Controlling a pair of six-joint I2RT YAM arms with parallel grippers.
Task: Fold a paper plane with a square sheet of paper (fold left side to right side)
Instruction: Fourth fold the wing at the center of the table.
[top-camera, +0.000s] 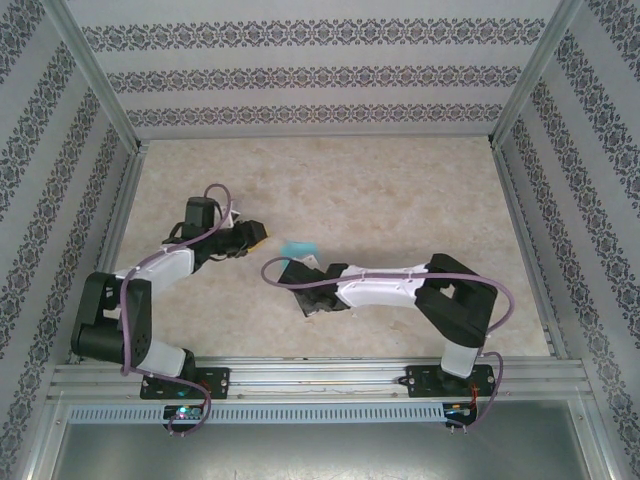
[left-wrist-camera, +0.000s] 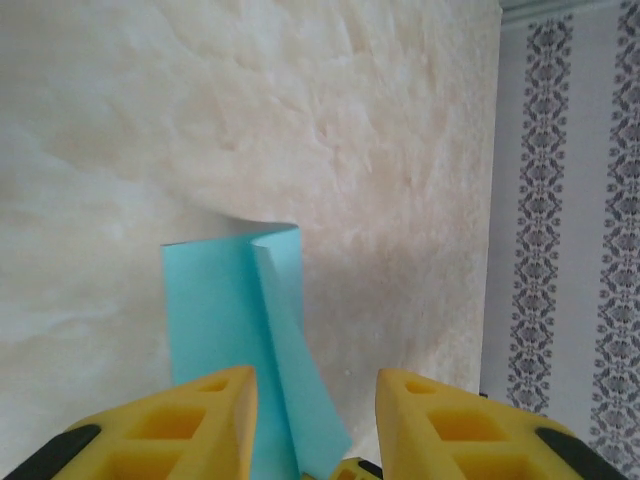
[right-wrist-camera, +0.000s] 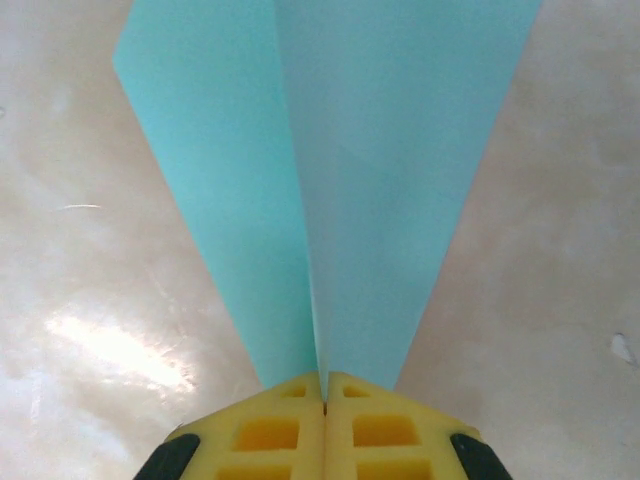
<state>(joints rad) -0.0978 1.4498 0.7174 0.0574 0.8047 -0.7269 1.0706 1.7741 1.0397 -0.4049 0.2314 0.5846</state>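
- Right end effector (right-wrist-camera: 325, 385) is pinching shut on the narrow end of the turquoise paper plane (right-wrist-camera: 330, 180), whose long axis is running straight away from it, widening.
- Left end effector (left-wrist-camera: 315, 400) is standing apart, the paper lying beyond its fingers.
- Plane is lying mid-desk (top-camera: 380, 190).

Table (top-camera: 380, 190): beige marbled top, bare across the centre and upper frame of the top view. Back wall (top-camera: 320, 75), left wall (top-camera: 50, 150) and right wall (top-camera: 590, 150): white paper with dark floral bands. Metal posts (top-camera: 95, 70) at both upper corners. Aluminium rail (top-camera: 320, 380) along the lower frame; slotted strip (top-camera: 320, 412) just below it; grey panel (top-camera: 320, 450) at the bottom edge.
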